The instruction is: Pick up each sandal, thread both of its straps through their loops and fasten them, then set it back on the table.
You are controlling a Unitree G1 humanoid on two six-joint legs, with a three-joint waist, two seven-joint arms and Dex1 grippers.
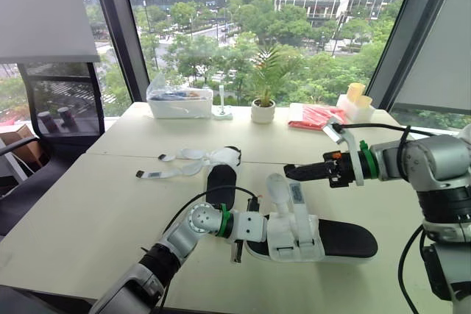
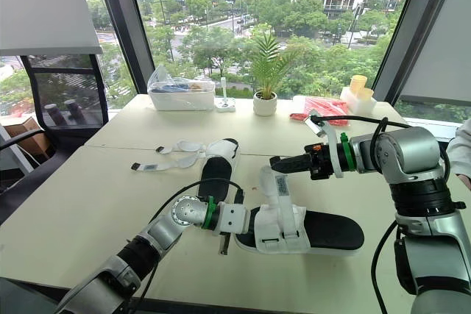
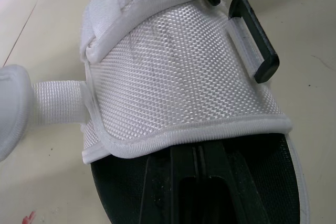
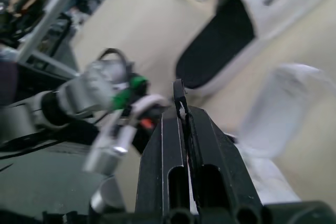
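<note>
The table [image 1: 88, 211] carries the near sandal [image 1: 346, 240], black sole flat. The far sandal [image 1: 219, 182] lies beyond it, straps loose. The left gripper [image 3: 197, 161] reaches under the near sandal's white upper; I cannot tell its grip. The right gripper [image 1: 288, 173], pinched closed, holds the tip of the near sandal's upright strap [image 1: 277, 190].

Window: a wide dark-framed window [image 1: 265, 42] spans the far wall, with trees, a road and buildings outside.
Blinds: a pale blind [image 1: 44, 12] hangs at far left and another [image 1: 441, 56] at far right.
Tables: a cream near table [image 1: 73, 218] butts against a far table [image 1: 140, 134], their seam running left to right.
Chair: a black mesh office chair [image 1: 59, 101] stands left of the tables.
Far edge: a clear plastic box [image 1: 179, 101], a small potted plant [image 1: 263, 104] and a red packet [image 1: 316, 115] sit by the window.
Light: soft, even daylight.
</note>
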